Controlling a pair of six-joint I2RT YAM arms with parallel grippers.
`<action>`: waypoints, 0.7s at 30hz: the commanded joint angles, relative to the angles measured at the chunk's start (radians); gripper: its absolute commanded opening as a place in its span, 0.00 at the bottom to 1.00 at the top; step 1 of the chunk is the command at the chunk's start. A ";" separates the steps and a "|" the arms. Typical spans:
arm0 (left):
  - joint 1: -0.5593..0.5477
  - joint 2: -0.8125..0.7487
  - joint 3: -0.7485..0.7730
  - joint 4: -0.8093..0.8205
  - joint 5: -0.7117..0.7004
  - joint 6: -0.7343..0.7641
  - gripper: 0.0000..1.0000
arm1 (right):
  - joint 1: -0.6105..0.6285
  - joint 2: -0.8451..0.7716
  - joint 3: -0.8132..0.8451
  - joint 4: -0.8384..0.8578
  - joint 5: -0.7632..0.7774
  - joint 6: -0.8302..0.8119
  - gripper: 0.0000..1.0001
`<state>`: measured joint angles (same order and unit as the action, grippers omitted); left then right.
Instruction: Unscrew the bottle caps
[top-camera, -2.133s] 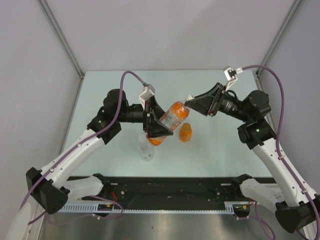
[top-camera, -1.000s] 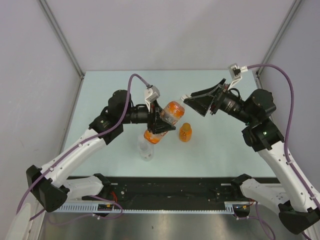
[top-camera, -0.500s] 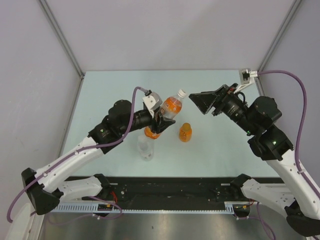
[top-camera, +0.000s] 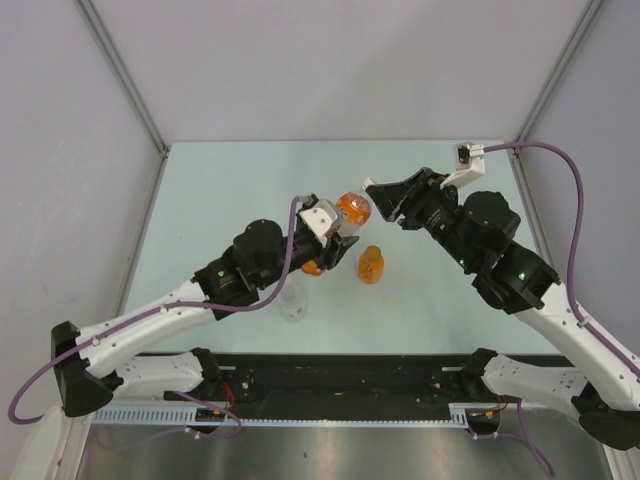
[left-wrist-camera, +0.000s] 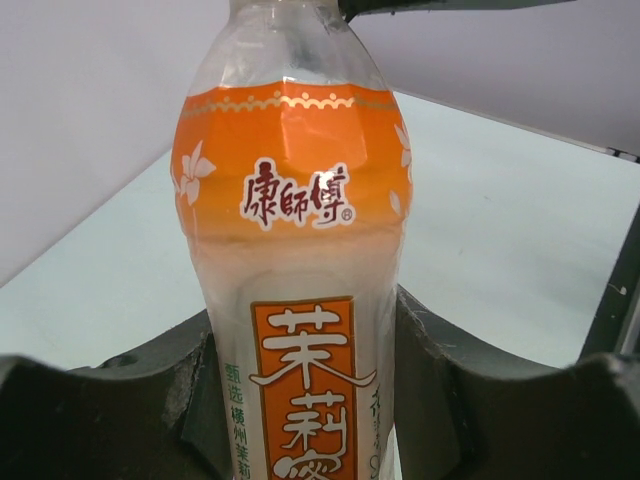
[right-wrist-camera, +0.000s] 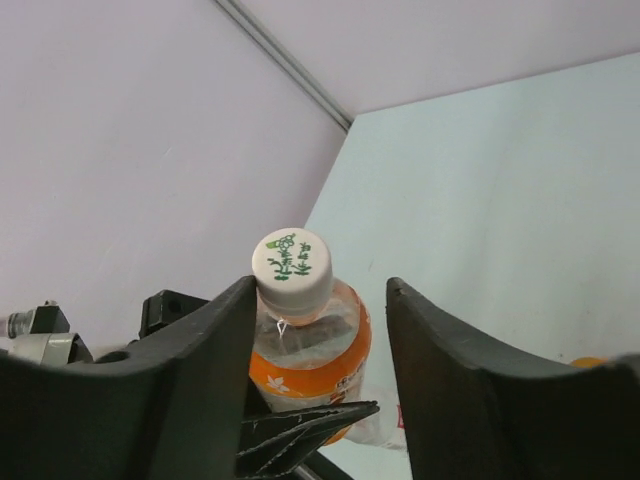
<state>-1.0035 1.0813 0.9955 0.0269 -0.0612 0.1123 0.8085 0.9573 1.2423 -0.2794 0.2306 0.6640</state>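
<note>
My left gripper (top-camera: 335, 240) (left-wrist-camera: 300, 400) is shut on the body of the taller orange bottle (top-camera: 352, 208) (left-wrist-camera: 295, 250) and holds it up off the table. The bottle's white cap (right-wrist-camera: 293, 265) with green print sits between the fingers of my right gripper (top-camera: 378, 200) (right-wrist-camera: 320, 290). That gripper is open: its left finger (right-wrist-camera: 215, 330) touches the cap, and a gap shows before the right finger (right-wrist-camera: 430, 340). The short squat orange bottle (top-camera: 371, 264) stands on the table just below. The clear bottle (top-camera: 291, 300) stands partly under my left arm.
The pale green table (top-camera: 220, 190) is walled by grey panels left, right and behind. A black rail (top-camera: 340, 375) runs along the near edge between the arm bases.
My left arm has swung the tall orange bottle up, cap toward the right gripper. The right gripper has come in around the cap and its jaws have widened.
</note>
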 joint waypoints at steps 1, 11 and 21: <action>-0.024 -0.001 0.003 0.070 -0.113 0.030 0.00 | 0.006 0.007 0.039 0.057 0.085 0.028 0.53; -0.035 -0.006 -0.011 0.071 -0.132 0.041 0.00 | 0.026 0.049 0.040 0.092 0.076 0.026 0.55; -0.037 -0.008 -0.028 0.096 -0.134 0.043 0.00 | 0.031 0.066 0.039 0.149 0.059 0.017 0.58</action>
<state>-1.0321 1.0863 0.9768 0.0536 -0.1814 0.1337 0.8337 1.0229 1.2423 -0.1963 0.2775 0.6838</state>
